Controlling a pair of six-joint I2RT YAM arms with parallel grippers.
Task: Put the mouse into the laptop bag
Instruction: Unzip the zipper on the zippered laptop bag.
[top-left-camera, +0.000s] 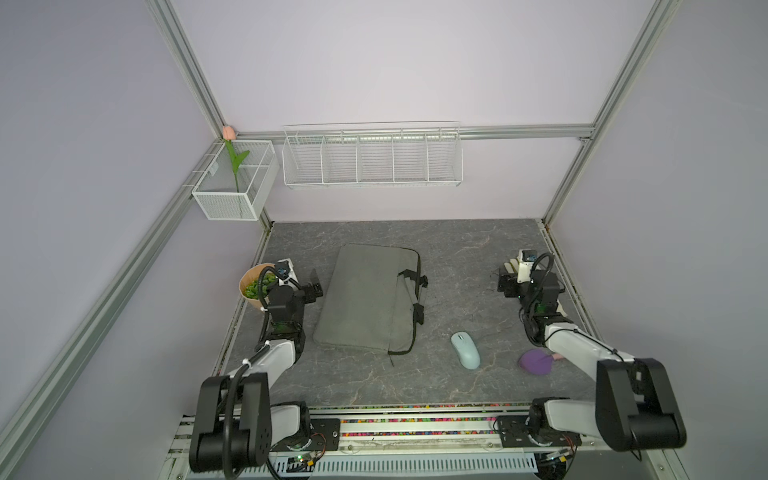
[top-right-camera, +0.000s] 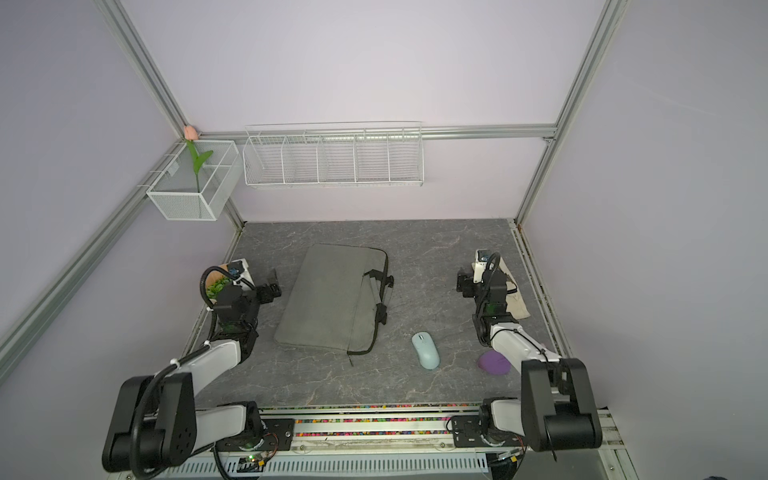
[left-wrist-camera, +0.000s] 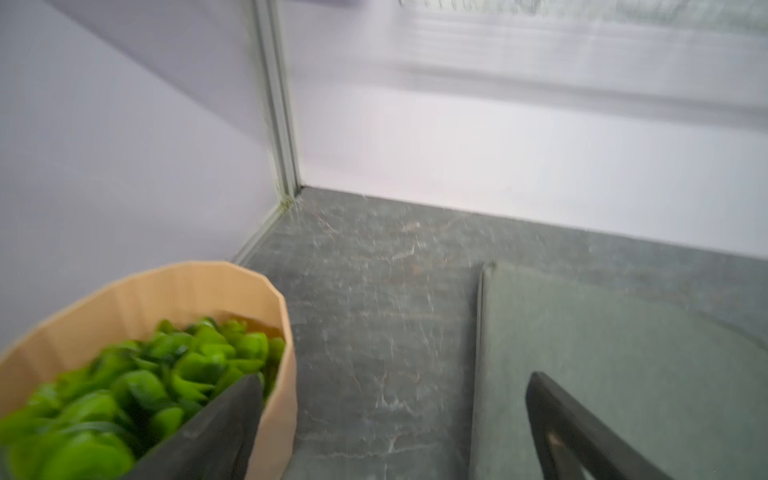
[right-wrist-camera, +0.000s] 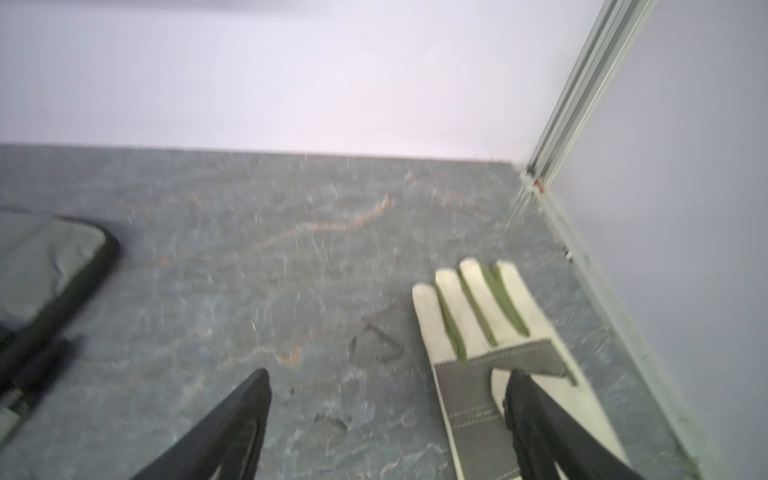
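The pale mint-blue mouse (top-left-camera: 465, 350) (top-right-camera: 425, 350) lies on the grey table, just right of the laptop bag's near corner, with nothing touching it. The laptop bag (top-left-camera: 370, 297) (top-right-camera: 332, 297) is a flat grey sleeve in the middle, its strap handles and black zipper edge on its right side. My left gripper (top-left-camera: 314, 282) (left-wrist-camera: 395, 378) is open and empty at the bag's left edge (left-wrist-camera: 602, 374). Far right of the bag, my right gripper (top-left-camera: 505, 276) (right-wrist-camera: 388, 372) is open and empty above the white-and-grey glove. The mouse is out of both wrist views.
A tan pot of green leaves (top-left-camera: 253, 278) (left-wrist-camera: 166, 299) stands close behind the left gripper. A white-and-grey glove (right-wrist-camera: 478, 316) (top-right-camera: 517, 299) lies under the right wrist by the right wall. A flat purple piece (top-left-camera: 536, 361) sits right of the mouse. White wire baskets (top-left-camera: 372, 158) hang on the back wall.
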